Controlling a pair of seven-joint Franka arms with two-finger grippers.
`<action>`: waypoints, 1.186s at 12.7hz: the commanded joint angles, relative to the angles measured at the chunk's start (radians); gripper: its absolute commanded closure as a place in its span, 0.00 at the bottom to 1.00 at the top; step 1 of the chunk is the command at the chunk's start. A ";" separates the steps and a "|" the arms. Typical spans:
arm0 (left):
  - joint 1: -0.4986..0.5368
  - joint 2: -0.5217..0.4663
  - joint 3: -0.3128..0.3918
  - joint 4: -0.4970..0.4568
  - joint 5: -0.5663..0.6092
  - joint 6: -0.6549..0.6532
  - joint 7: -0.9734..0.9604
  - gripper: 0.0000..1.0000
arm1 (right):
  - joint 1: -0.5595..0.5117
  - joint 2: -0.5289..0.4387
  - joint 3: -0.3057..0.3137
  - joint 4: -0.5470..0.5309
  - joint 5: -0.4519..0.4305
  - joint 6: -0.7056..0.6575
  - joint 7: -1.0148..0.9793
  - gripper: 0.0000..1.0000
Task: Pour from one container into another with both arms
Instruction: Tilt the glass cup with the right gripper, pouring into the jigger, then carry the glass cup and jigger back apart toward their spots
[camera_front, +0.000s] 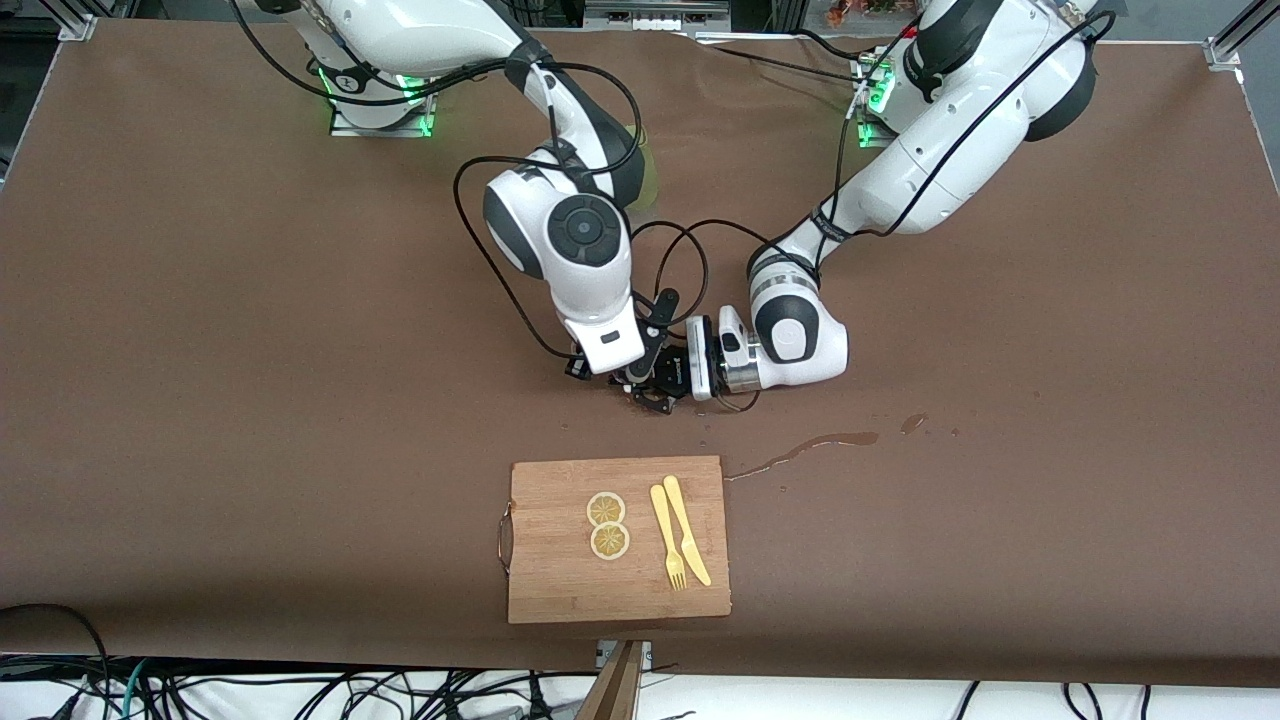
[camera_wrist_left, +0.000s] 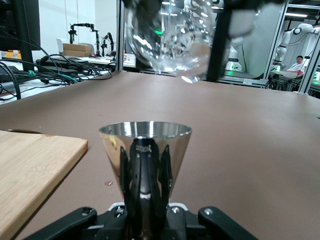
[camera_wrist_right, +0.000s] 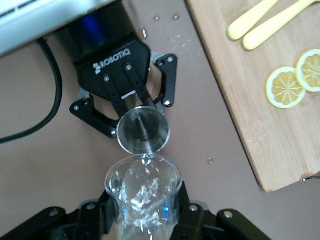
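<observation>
My left gripper (camera_wrist_left: 145, 202) is shut on the base of a shiny cone-shaped metal cup (camera_wrist_left: 145, 145), which it holds upright just above the brown table. My right gripper (camera_wrist_right: 145, 217) is shut on a clear glass beaker (camera_wrist_right: 143, 192), tipped so that its lip hangs over the metal cup (camera_wrist_right: 144, 132). A drop clings to the beaker's lip. In the left wrist view the beaker (camera_wrist_left: 170, 37) tilts above the cup's mouth. In the front view the left gripper (camera_front: 672, 378) and right gripper (camera_front: 640, 387) meet mid-table, over bare tabletop close to the cutting board.
A wooden cutting board (camera_front: 560, 580) lies nearer the front camera, carrying two lemon slices (camera_front: 607, 525) and a yellow fork and knife (camera_front: 680, 535). A wet streak (camera_front: 810, 445) and droplets mark the table toward the left arm's end. A yellowish object (camera_front: 648, 165) shows partly past the right arm.
</observation>
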 joint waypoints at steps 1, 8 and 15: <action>0.006 0.006 -0.005 0.026 -0.043 0.007 0.035 1.00 | -0.039 0.002 0.008 0.049 0.090 -0.016 0.001 1.00; 0.119 -0.064 0.026 0.008 -0.024 -0.029 0.027 1.00 | -0.253 0.001 0.013 0.025 0.501 -0.019 -0.364 1.00; 0.378 -0.096 0.080 -0.011 0.118 -0.283 -0.042 1.00 | -0.575 0.004 0.012 -0.072 0.887 -0.292 -0.951 0.98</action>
